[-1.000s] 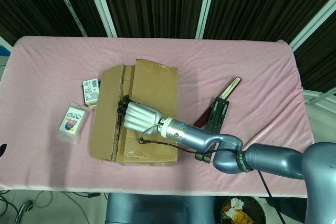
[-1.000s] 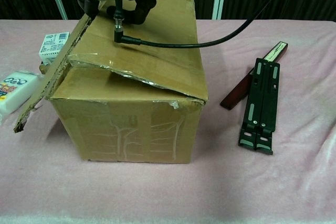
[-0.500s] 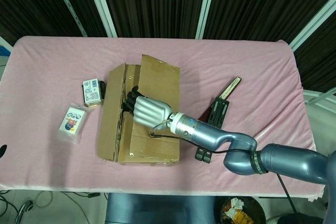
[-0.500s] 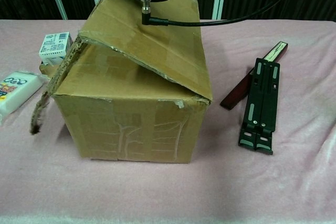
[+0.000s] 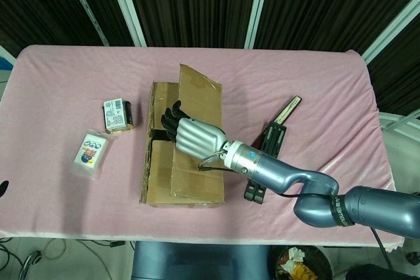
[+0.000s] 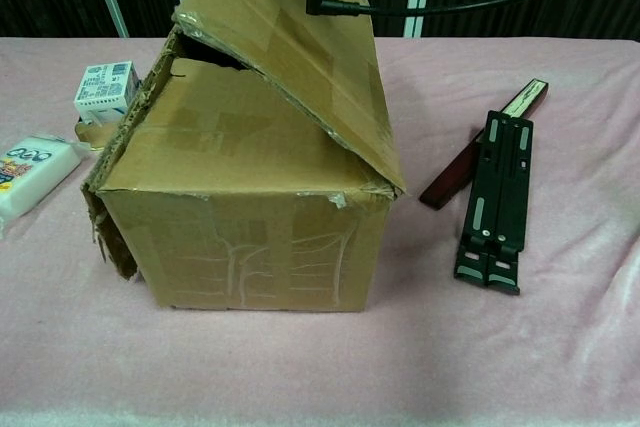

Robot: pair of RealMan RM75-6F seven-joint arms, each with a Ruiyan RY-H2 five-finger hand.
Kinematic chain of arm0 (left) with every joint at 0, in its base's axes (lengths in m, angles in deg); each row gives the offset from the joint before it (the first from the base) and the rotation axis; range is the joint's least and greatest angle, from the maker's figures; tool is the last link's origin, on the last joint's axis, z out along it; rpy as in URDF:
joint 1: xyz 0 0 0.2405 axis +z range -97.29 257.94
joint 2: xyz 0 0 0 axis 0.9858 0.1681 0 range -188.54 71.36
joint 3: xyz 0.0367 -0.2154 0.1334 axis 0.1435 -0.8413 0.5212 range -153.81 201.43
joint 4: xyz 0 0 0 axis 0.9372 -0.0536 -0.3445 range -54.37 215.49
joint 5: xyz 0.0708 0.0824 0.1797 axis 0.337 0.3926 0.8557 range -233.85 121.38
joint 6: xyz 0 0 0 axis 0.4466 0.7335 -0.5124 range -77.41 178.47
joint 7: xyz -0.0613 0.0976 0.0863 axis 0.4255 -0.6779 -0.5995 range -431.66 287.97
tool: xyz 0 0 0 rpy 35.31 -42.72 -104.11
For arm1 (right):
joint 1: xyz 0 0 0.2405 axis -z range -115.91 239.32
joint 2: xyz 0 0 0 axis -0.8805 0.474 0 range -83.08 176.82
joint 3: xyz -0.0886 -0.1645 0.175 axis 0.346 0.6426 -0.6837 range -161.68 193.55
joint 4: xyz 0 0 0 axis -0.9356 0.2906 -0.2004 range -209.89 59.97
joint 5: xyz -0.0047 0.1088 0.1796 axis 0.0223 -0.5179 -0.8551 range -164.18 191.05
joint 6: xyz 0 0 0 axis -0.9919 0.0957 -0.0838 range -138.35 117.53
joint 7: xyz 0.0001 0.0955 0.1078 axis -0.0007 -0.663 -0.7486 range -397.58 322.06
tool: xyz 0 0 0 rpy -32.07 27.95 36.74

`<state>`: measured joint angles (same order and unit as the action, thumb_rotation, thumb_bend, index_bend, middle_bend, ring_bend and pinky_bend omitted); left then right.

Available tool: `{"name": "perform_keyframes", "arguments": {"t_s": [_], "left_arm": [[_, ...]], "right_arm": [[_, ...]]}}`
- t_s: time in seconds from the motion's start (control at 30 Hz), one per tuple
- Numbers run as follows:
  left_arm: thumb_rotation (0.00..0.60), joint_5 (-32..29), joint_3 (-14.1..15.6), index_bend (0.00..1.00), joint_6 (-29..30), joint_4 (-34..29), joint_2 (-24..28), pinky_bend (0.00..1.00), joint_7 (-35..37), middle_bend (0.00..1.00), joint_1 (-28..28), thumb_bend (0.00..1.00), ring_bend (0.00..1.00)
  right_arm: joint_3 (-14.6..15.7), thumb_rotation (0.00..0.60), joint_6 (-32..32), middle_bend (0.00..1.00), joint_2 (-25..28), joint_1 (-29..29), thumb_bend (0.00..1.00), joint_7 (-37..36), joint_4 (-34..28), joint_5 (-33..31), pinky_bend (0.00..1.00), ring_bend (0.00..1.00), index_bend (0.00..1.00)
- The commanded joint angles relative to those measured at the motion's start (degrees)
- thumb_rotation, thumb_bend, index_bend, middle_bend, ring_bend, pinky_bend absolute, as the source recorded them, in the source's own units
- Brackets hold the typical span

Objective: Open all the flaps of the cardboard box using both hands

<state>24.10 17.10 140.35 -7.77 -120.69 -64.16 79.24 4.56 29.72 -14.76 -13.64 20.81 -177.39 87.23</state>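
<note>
The cardboard box (image 5: 164, 175) stands left of the table's middle. My right hand (image 5: 191, 136) lies on its long right flap (image 5: 200, 106), fingers (image 5: 172, 119) hooked over the flap's free edge. That flap (image 6: 295, 52) stands steeply tilted up in the chest view, where only the hand's black cable (image 6: 335, 5) shows. The opposite long flap (image 6: 105, 212) hangs down the box's left side. Under them an inner flap (image 6: 225, 122) lies flat. My left hand is in neither view.
A small labelled carton (image 5: 115, 115) and a white packet (image 5: 90, 151) lie left of the box. To its right lie a black folding stand (image 5: 268, 154) and a dark red strip (image 5: 283, 113). The pink cloth drops off at the table's front edge (image 6: 320, 412).
My right hand has risen and swung right, lifting the right flap from nearly flat to steeply tilted. The left flap has dropped from sloping outward to hanging down the side.
</note>
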Motion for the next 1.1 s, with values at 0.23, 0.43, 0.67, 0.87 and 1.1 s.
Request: {"name": "perform_keyframes", "arguments": {"t_s": [0.23, 0.43, 0.67, 0.87, 1.1], "left_arm": [[0.600, 0.1, 0.1, 0.00, -0.2, -0.2, 0.3, 0.02, 0.4, 0.00, 0.1, 0.20, 0.00], [0.600, 0.3, 0.3, 0.00, -0.6, -0.4, 0.6, 0.02, 0.6, 0.00, 0.1, 0.20, 0.00], [0.600, 0.4, 0.3, 0.00, -0.7, -0.7, 0.8, 0.02, 1.0, 0.00, 0.1, 0.20, 0.00], [0.600, 0.4, 0.3, 0.00, -0.8, -0.8, 0.9, 0.02, 1.3, 0.00, 0.1, 0.20, 0.00], [0.600, 0.6, 0.4, 0.00, -1.0, -0.9, 1.0, 0.02, 1.3, 0.00, 0.1, 0.20, 0.00]], "right_arm": [[0.9, 0.600, -1.2, 0.12, 3.6, -1.2, 0.41, 3.9, -2.6, -1.9, 0.25, 0.14, 0.22], [1.2, 0.600, -3.0, 0.11, 6.6, -2.4, 0.41, 5.0, -3.6, -3.4, 0.25, 0.14, 0.22], [2.4, 0.600, -4.4, 0.11, 9.4, -3.5, 0.38, 7.4, -5.3, -6.2, 0.25, 0.13, 0.22], [3.2, 0.600, -6.4, 0.11, 11.9, -4.7, 0.26, 8.0, -6.4, -7.4, 0.24, 0.11, 0.22], [3.4, 0.600, -10.6, 0.10, 14.9, -7.5, 0.23, 5.8, -7.4, -9.1, 0.24, 0.11, 0.22]]}}
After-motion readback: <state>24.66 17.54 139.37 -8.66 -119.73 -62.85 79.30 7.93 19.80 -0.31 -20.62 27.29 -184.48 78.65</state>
